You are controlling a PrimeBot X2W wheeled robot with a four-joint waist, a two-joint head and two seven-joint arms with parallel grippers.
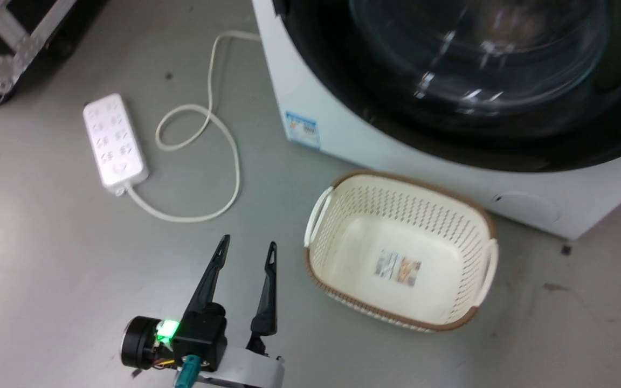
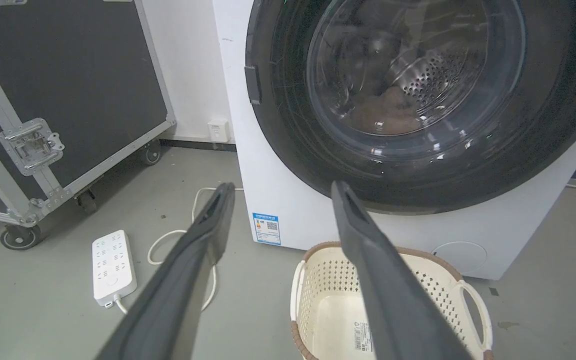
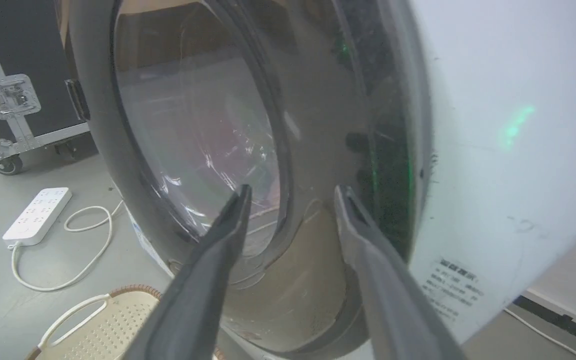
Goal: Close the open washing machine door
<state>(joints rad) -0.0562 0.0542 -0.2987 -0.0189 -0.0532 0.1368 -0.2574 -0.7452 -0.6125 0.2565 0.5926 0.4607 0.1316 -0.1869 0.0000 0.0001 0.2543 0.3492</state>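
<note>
A: Since the washing machine door is a stiff hinged disc with slick, bulging glass, I'd push on its black rim near the handle notch, not on the glass. Position?

B: Seemingly flat against the washing machine. Latch engagement unreadable, hinge hidden. Left gripper: fingers spread, empty, over the floor. Right gripper: fingers spread, empty, near the rim.

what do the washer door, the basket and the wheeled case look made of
The washing machine door: glossy black rim, probably plastic, around a clear glass bowl showing reflections. The basket: cream moulded plastic, by its perforated walls. The wheeled case: matte black panels edged in bright metal, likely aluminium.
</note>
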